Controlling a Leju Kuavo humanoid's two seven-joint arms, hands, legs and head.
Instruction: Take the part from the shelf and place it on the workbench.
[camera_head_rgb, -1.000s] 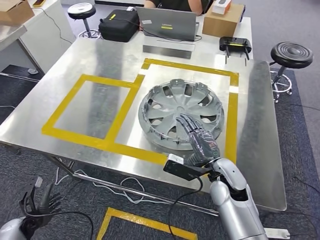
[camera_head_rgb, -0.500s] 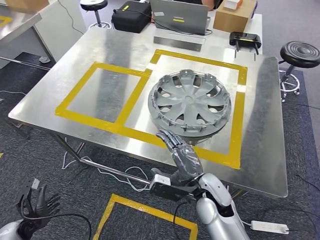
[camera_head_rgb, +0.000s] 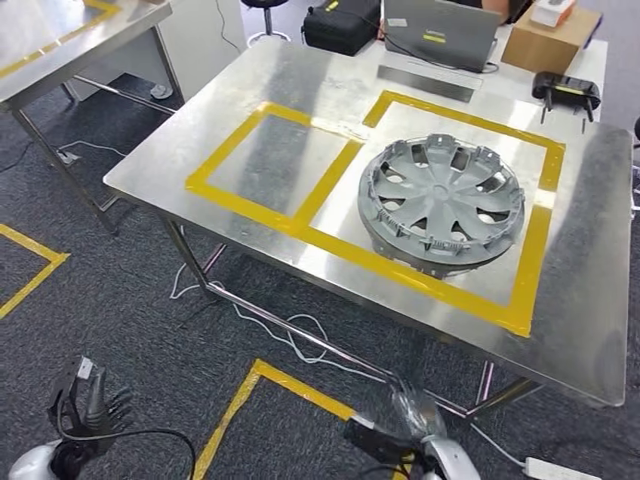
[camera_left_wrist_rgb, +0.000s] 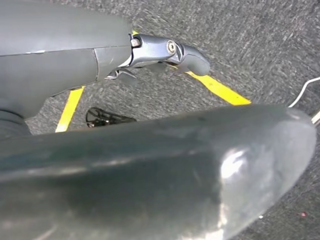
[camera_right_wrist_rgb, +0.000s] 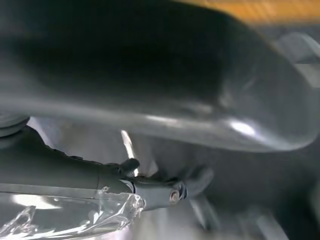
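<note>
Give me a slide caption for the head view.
Grey hubcap lies inside the yellow-taped square on the steel workbench, both hands hanging low.

The metal surface (camera_head_rgb: 226, 150) carries yellow tape (camera_head_rgb: 256, 212) marking two joined rectangles. A grey wheel cover (camera_head_rgb: 441, 200) lies flat inside the larger rectangle. Along the far edge sit a laptop (camera_head_rgb: 432, 30), a black case (camera_head_rgb: 341, 25), a cardboard box (camera_head_rgb: 551, 40) and a black controller (camera_head_rgb: 566, 92).
</note>
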